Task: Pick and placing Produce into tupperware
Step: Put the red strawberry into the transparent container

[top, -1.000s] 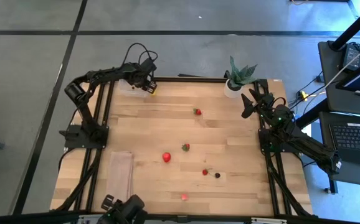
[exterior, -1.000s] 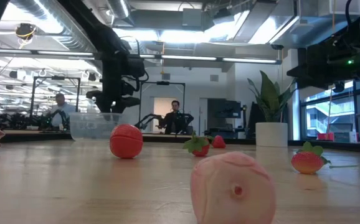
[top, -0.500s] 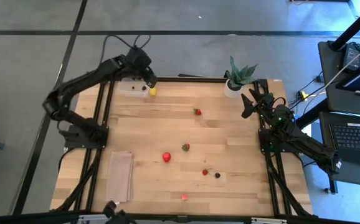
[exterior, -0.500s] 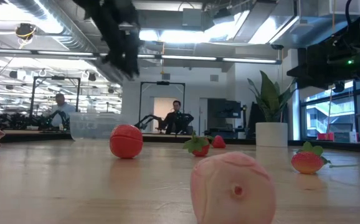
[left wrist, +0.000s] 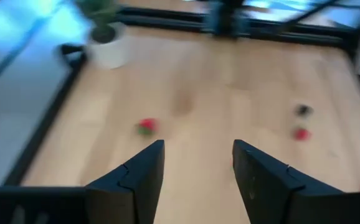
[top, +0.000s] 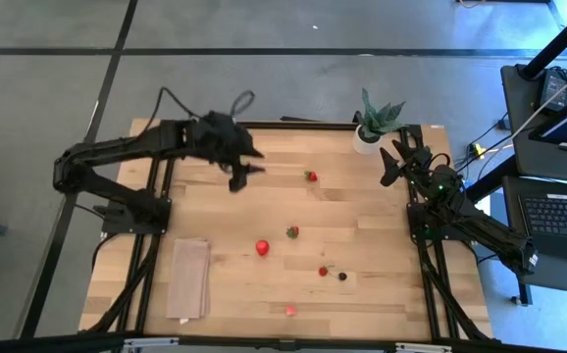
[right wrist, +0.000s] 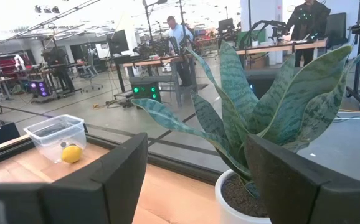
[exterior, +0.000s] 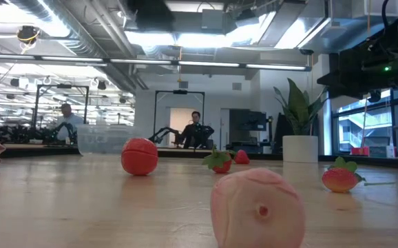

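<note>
Overall, the wooden table point(top: 382, 211) has most open room on its right side, framed by black rails along both sides. A tan cloth point(top: 189, 277) lies by the left rail near the front edge, and a potted plant point(top: 375, 120) stands at the far edge beside the right gripper point(top: 389, 162), which waits there with its fingers spread and nothing between them. The left gripper point(top: 241, 173) hangs above the far-left part of the table, fingers apart and empty. The tupperware point(right wrist: 58, 136) sits at the far-left corner with a yellow piece point(right wrist: 71, 153) against it. The remaining produce is scattered: a red ball point(top: 262, 248), strawberries point(top: 311, 176), a dark berry point(top: 342, 277).
</note>
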